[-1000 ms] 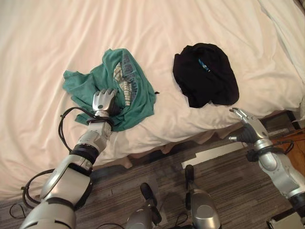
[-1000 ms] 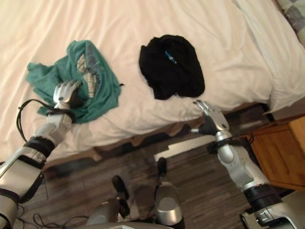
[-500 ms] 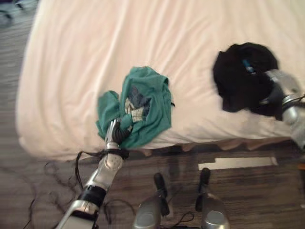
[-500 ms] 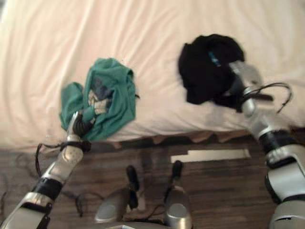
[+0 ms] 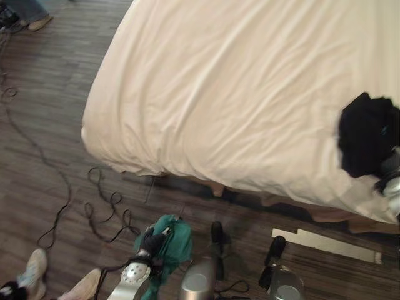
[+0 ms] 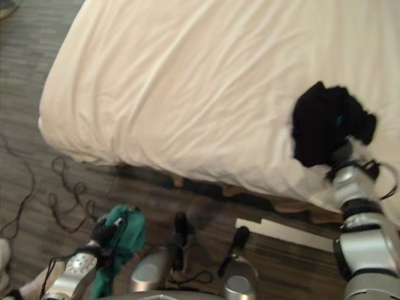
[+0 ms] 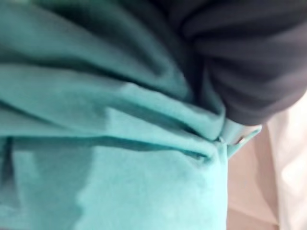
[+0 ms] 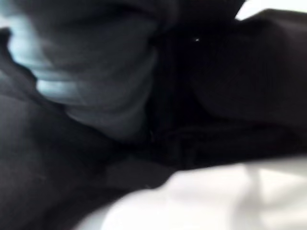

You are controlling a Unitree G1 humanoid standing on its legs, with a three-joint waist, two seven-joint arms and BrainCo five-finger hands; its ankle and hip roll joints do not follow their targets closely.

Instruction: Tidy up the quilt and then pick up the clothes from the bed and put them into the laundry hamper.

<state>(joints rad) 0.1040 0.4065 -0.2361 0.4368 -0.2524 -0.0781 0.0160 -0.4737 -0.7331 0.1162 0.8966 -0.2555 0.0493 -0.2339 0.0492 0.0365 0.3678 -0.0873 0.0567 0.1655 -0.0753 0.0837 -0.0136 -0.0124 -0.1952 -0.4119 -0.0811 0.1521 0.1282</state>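
Presently, I count two garments in my feeds. The first is a crumpled teal-green cotton T-shirt (image 5: 170, 240). It hangs off the bed, low over the dark wood-plank floor (image 5: 44, 125), bunched in my left hand (image 5: 152, 240). In the left eye view the dark fingers are curled into the cloth. The left wrist view confirms it, with teal folds pressed right against the dark ribbed cover. So I record the left hand as clenched on the T-shirt.

The second is a rumpled black fabric garment (image 6: 325, 125). It lies on the cream-white quilt (image 6: 187, 81) near the bed's front edge, towards my right. My right hand (image 6: 342, 153) sits at the garment's lower edge, touching it. Its fingers are buried in or behind the black cloth. The right wrist view shows dark folds and a pale strip of quilt. I cannot tell whether that hand is spread or gripping.

The quilt covers the bed as one sheet with soft creases and hangs over the front edge.

On the floor I count one pale rectangular strip (image 5: 325, 242) below the bed's front edge. A person's two light-coloured shoes (image 5: 34, 272) show at the lower left, beside my left arm. One more shoe (image 5: 39, 23) shows at the upper left corner.
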